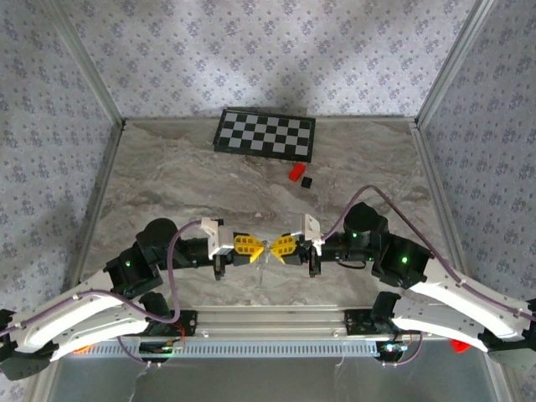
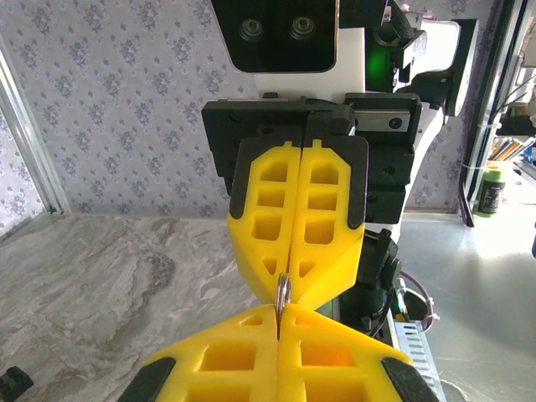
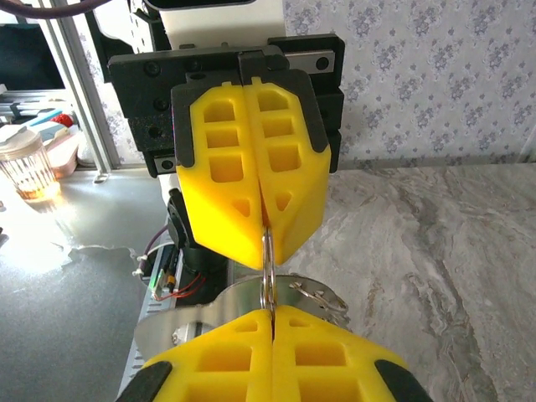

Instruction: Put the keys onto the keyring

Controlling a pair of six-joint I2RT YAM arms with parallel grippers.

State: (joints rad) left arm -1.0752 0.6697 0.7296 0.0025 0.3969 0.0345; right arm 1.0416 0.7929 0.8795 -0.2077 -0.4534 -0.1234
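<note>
The thin, dark-silver wire keyring (image 3: 266, 266) is being held edge-on in the air above the grey marble-patterned table (image 1: 167, 184), toward six o'clock of the surface in the top view. It is being pinched from two sides. The left gripper (image 1: 251, 246), with its blocky yellow plastic fingers, is being seen at nine o'clock of the ring, and the matching right gripper (image 1: 281, 246) at three o'clock. Both pairs of jaws are being pressed flat together, with only the wire showing at each seam.

Under the ring, at about seven o'clock of it in the right wrist view, a pale silvery flat piece (image 3: 205, 316) is being glimpsed, probably one of the keys. Whether it is being threaded onto the wire cannot be told. A small red block (image 1: 296, 172) and a small black cube (image 1: 307, 181) are being left close together, toward one o'clock.

The ring is being judged light, stiff, springy and slick, so it is likely to swivel or slip in a narrow pinch. It is best gripped on opposite sides of the rim, away from its split. A key is best taken by its flat head, with the hole left free.
</note>
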